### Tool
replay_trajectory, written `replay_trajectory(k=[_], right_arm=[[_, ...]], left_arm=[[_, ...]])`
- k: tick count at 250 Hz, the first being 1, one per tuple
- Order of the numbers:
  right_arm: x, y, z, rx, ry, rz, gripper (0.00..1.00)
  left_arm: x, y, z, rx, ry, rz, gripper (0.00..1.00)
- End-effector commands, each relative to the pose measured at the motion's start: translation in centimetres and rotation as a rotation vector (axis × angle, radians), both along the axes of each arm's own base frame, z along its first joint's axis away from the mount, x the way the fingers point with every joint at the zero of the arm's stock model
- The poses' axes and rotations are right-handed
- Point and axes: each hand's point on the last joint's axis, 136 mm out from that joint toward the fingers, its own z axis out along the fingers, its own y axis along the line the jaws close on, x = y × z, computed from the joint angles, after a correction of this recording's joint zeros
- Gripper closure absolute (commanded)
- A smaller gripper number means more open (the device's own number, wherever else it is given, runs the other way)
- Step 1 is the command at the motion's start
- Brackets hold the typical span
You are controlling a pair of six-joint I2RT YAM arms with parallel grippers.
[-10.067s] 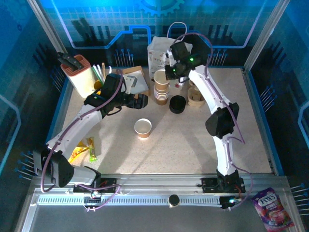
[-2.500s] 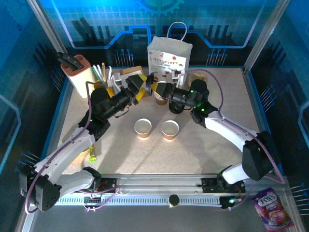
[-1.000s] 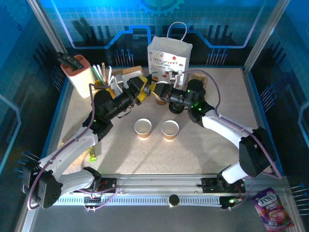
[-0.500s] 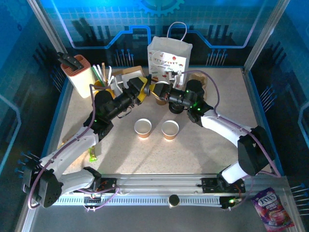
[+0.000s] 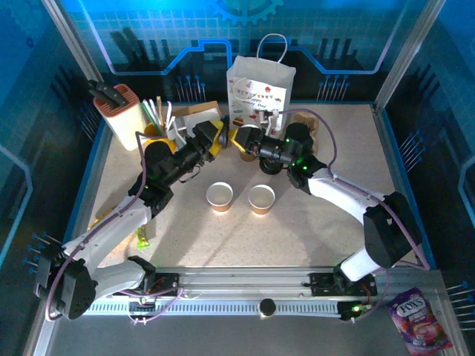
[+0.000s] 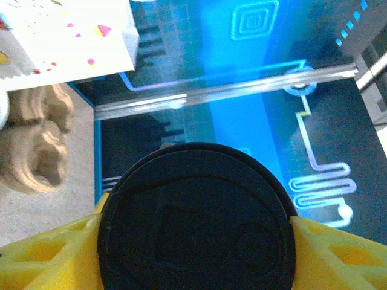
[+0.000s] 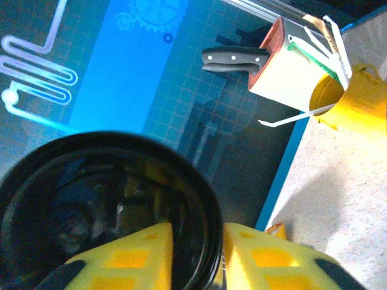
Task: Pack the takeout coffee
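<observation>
Two tan paper cups (image 5: 220, 195) (image 5: 261, 199) stand open, without lids, on the table in front of the arms. Above and behind them my left gripper (image 5: 217, 141) and right gripper (image 5: 239, 141) meet tip to tip. In the left wrist view a round black lid (image 6: 196, 223) spans the left gripper (image 6: 196, 244), whose yellow fingers (image 6: 57, 251) press on both its edges. In the right wrist view the lid's hollow side (image 7: 91, 199) faces me. My right gripper (image 7: 196, 257) straddles its rim, open, with a small gap at the outer finger (image 7: 266, 257).
A white printed paper bag (image 5: 260, 85) stands at the back, with a beige pulp carrier (image 6: 36, 139) beside it. A stack of black lids (image 5: 272, 165) sits under the right arm. A knife block (image 5: 119, 111) and a yellow utensil cup (image 7: 357, 103) stand at the back left.
The right gripper has gone from shut on the lid's rim to slightly open. The left gripper's fingers have narrowed onto the lid's edges. Both arms have moved up, the right one also sideways.
</observation>
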Motion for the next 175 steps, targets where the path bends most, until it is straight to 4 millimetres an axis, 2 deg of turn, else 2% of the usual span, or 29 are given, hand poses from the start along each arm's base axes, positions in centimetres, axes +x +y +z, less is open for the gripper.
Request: replay_trajectory(k=[1,36,66,91,137,175], right_arm=[[0.4,-2.1,0.9,0.016,-0.041,-0.053,0.64],[0.9,-4.2,0.1,-0.020,-0.043,-0.089,0.55],[0.7,-5.6,-0.5,-0.092,-0.059,-0.097,0.50],[0.6,-6.6,-1.8,-0.242,-0.081,-0.114,0.47],[0.5,-9.1,-3.8,-0.506,-0.131,-0.185,0.44],[0.7,-10.7,-4.5,-0.620,-0.143,-0.235,0.42]], left_arm=[[0.3,2.4,-2.1,0.053,0.002,0.068,0.32],[-0.1,4.8,-5.8,0.213,0.028,0.129,0.33],[-1.9,5.7,-8.4,0.475,0.032,0.127,0.32],[-3.8,6.3,-10.4,0.700,0.028,0.111,0.33],[-6.2,5.8,-13.1,1.027,0.022,0.042,0.33],[-6.3,4.0,-14.4,1.244,-0.014,-0.024,0.32]])
